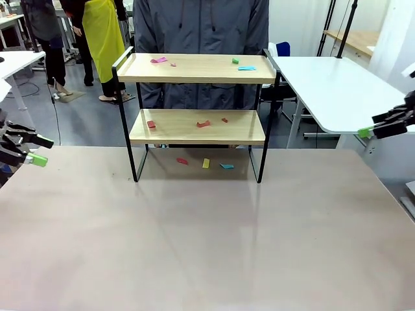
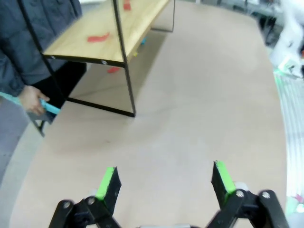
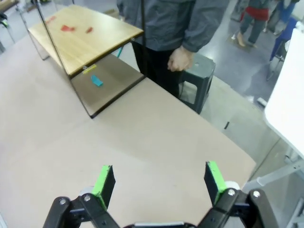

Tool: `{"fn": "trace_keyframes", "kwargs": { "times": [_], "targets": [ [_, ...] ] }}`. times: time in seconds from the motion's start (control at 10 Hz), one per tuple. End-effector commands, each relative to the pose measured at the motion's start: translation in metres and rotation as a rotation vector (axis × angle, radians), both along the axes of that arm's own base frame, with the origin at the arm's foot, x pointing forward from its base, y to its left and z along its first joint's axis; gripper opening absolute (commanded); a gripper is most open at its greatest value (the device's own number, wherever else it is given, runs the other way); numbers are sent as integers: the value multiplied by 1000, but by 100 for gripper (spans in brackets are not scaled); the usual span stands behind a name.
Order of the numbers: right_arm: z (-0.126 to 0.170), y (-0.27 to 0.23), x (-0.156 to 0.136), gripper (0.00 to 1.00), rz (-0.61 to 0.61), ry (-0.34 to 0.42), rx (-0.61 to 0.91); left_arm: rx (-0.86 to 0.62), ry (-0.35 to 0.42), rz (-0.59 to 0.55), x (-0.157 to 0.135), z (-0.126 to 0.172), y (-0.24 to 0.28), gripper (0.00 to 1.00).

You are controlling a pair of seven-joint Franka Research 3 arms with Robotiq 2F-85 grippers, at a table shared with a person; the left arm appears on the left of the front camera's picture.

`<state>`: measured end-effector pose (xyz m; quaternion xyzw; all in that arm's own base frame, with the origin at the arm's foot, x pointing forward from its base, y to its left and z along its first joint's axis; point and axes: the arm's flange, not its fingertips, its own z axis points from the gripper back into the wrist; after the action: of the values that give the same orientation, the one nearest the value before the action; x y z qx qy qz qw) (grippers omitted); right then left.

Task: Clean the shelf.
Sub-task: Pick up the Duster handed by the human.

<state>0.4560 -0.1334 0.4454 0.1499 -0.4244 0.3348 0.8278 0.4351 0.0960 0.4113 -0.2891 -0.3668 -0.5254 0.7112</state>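
The shelf (image 1: 198, 126) stands at the far middle of the table (image 1: 207, 246), with coloured scraps (image 1: 203, 123) on both boards and beneath it. Left gripper (image 1: 40, 150) sits at the left edge, jaws wide apart, empty — right gripper (image 1: 376, 125) likewise at the right edge, both well apart from the shelf.

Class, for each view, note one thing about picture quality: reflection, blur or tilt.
Front view: sharp, a faint reflection of the shelf on the table. Left wrist view: the right edge is blurred. Right wrist view: evenly lit, fairly sharp, the scene tilted.
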Motion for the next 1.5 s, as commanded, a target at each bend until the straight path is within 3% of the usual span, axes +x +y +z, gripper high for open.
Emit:
{"fn": "trace_keyframes", "kwargs": {
  "times": [0.0,0.1,0.3,0.8,1.4],
  "targets": [
    [-25,-28,43,100,94,-84,56,-145,-97,-41,30,-13,34,100],
    [-30,-42,55,100,130,-105,89,-201,-160,-82,39,-15,46,100],
    [-44,-65,66,100,149,-136,126,-314,-253,-38,51,-28,70,100],
    [-59,-97,81,100,147,-184,216,-416,-319,9,67,-52,104,100],
    [-41,-99,80,100,188,-280,280,-553,-376,2,65,-51,120,100]
  ]
}}
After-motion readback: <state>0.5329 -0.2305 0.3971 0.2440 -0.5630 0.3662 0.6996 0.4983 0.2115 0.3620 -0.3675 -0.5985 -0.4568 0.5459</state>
